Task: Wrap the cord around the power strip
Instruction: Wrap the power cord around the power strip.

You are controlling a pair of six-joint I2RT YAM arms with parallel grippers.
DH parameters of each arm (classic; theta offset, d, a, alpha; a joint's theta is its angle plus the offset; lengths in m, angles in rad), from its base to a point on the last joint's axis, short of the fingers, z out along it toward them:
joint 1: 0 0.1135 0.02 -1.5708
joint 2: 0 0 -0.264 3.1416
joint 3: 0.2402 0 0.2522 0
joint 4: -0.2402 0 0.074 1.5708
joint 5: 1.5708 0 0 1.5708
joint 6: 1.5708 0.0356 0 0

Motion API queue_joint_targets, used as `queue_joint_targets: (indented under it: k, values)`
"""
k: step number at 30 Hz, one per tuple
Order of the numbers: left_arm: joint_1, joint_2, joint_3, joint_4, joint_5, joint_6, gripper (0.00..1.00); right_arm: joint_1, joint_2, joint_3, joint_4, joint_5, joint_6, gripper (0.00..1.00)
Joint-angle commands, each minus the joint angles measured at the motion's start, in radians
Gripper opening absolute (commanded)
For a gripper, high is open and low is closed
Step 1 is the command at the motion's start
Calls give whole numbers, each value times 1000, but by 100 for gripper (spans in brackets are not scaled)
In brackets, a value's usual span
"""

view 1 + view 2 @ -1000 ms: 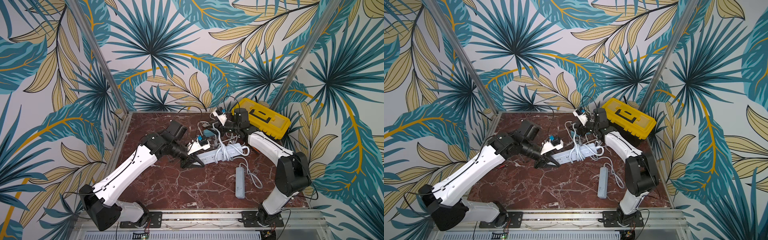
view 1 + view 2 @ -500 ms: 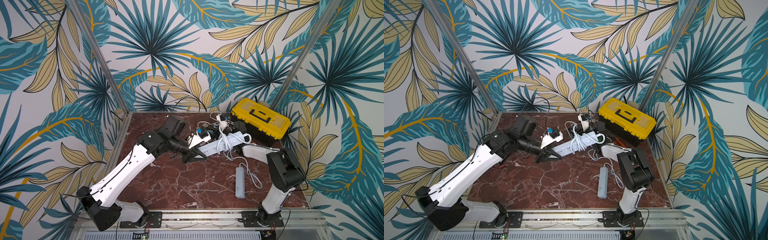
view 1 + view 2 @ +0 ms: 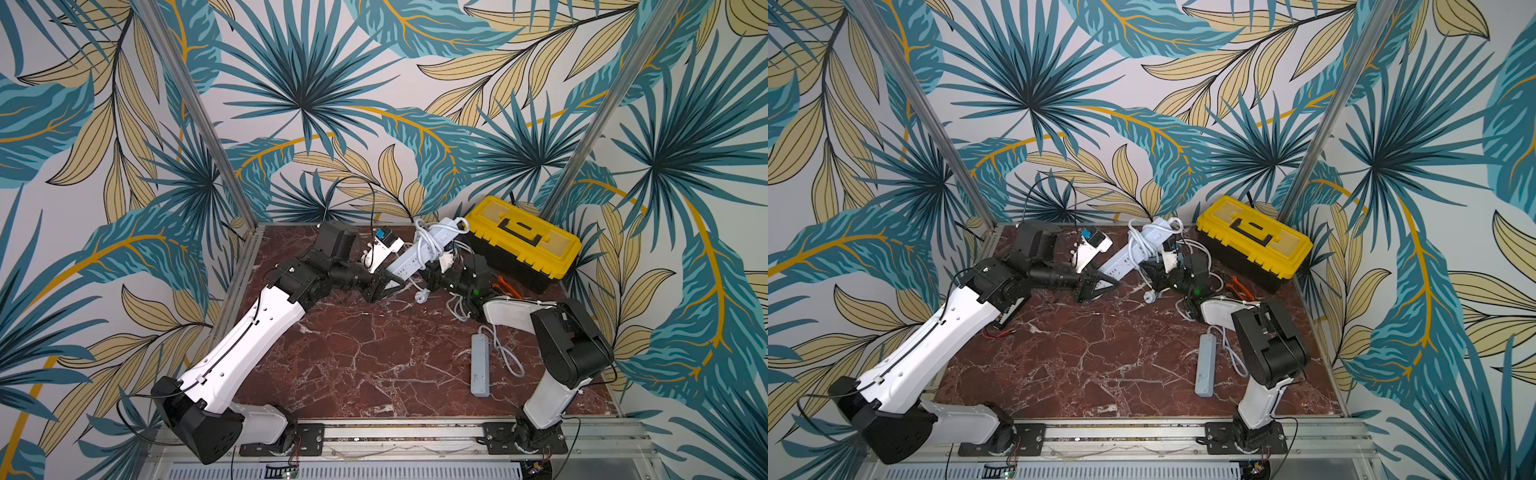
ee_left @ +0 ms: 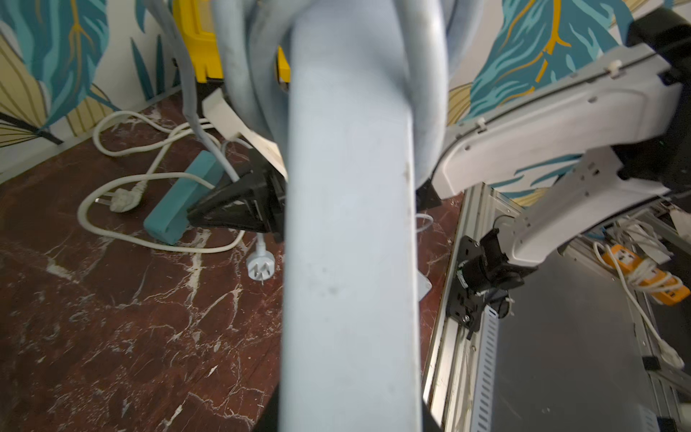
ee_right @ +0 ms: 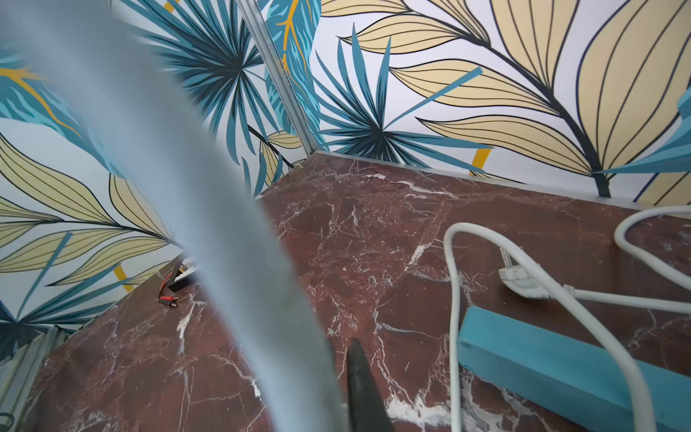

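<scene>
The white power strip (image 3: 419, 253) (image 3: 1133, 253) is held off the table, slanting up toward the back. My left gripper (image 3: 384, 284) (image 3: 1096, 286) is shut on its lower end. In the left wrist view the power strip (image 4: 347, 224) fills the middle. The white cord (image 3: 428, 243) is looped several times round the strip's upper half. Just right of the strip's lower end, my right gripper (image 3: 430, 284) (image 4: 239, 205) is shut on the cord near its loose end. The plug (image 3: 419, 296) (image 4: 260, 267) dangles below it. In the right wrist view the cord (image 5: 224, 224) is a blurred band beside a black finger (image 5: 361, 389).
A second, blue-grey power strip (image 3: 480, 365) (image 5: 561, 374) lies at the front right with its own white cord (image 3: 507, 357) loose beside it. A yellow toolbox (image 3: 523, 237) stands at the back right, an orange-handled tool (image 3: 509, 286) in front of it. The walls stand close.
The left arm has swung the strip from lying across to slanting up toward the back. The right gripper came from the back down beside the strip's lower end and closed on the cord.
</scene>
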Motion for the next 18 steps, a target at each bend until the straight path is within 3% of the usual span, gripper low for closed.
queue_joint_targets:
  k: [1, 6, 8, 11, 14, 18]
  values:
    - [24, -30, 6, 158, -103, -83, 0, 95, -81, -21, -172, 101, -64, 3]
    - [53, -30, -58, 158, -416, -31, 0, 233, -199, -37, -416, 243, -172, 0]
    - [72, -16, -95, 140, -556, 35, 0, 273, -276, -57, -527, 364, -240, 0]
    - [82, 51, -121, 50, -678, 99, 0, 344, -373, -53, -697, 568, -405, 0]
    - [79, 117, -150, -30, -637, 108, 0, 394, -454, -39, -806, 714, -586, 0]
    - [56, 160, -186, -106, -454, 99, 0, 403, -517, 0, -816, 886, -864, 0]
